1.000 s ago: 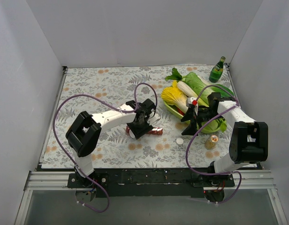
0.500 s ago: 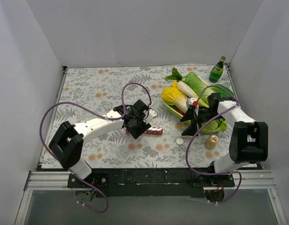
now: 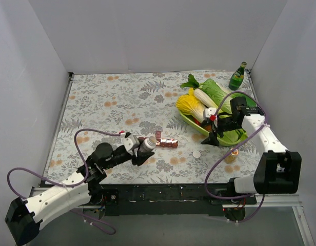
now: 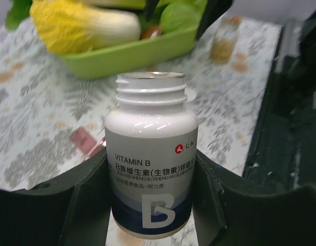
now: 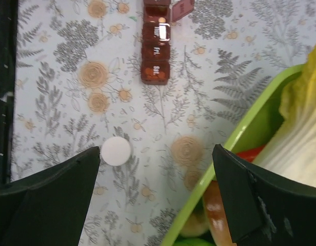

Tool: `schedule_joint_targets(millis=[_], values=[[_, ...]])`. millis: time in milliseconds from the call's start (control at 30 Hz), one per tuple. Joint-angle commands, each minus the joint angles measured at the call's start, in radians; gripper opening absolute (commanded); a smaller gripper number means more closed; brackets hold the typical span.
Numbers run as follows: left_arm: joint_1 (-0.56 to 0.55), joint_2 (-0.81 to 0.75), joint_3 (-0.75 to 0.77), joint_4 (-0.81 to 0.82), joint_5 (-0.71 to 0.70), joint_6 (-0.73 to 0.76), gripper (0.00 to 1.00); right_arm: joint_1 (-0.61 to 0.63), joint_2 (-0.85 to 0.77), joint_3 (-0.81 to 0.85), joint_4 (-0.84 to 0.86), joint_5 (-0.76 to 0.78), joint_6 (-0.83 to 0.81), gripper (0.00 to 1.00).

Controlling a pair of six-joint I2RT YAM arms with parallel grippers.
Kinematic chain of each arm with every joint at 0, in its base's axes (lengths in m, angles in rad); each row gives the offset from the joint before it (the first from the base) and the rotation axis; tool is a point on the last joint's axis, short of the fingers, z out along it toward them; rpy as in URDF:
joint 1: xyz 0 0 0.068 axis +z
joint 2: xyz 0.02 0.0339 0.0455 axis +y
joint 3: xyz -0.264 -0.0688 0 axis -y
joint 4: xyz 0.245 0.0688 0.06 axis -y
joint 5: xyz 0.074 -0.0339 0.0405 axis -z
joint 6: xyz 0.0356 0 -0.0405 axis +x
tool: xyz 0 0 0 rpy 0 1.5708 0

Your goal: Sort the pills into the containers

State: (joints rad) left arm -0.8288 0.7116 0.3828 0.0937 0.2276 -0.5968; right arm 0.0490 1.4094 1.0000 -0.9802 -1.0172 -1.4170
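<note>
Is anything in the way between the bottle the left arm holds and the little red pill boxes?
No, nothing I can see. The left gripper holds the vitamin bottle right beside one end of the containers, with only tablecloth between. The white cap lies off past the other end.

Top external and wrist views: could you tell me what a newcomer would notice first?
The capless white Vitamin B bottle, clamped in the left pincer near the front of the table, fills the left wrist view. Just right of it lies the dark-red strip of containers, one lid raised, and beyond that a green tray of bright vegetables.
</note>
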Motion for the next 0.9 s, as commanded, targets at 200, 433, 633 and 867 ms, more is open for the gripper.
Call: schedule_joint_targets(millis=[200, 433, 633, 867], values=[[0.011, -0.171, -0.147, 0.464, 0.306, -0.17, 0.0, 0.187, -0.123, 0.052, -0.024, 0.117, -0.032, 0.96], [0.01, -0.235, -0.154, 0.353, 0.288, -0.12, 0.0, 0.429, -0.175, -0.202, 0.25, 0.456, 0.018, 0.96], [0.008, -0.169, -0.068, 0.22, 0.305, -0.072, 0.0, 0.434, -0.115, -0.224, 0.268, 0.568, 0.033, 0.92], [0.01, -0.241, -0.038, 0.066, 0.286, -0.006, 0.0, 0.457, -0.101, -0.285, 0.33, 0.626, 0.069, 0.85]])
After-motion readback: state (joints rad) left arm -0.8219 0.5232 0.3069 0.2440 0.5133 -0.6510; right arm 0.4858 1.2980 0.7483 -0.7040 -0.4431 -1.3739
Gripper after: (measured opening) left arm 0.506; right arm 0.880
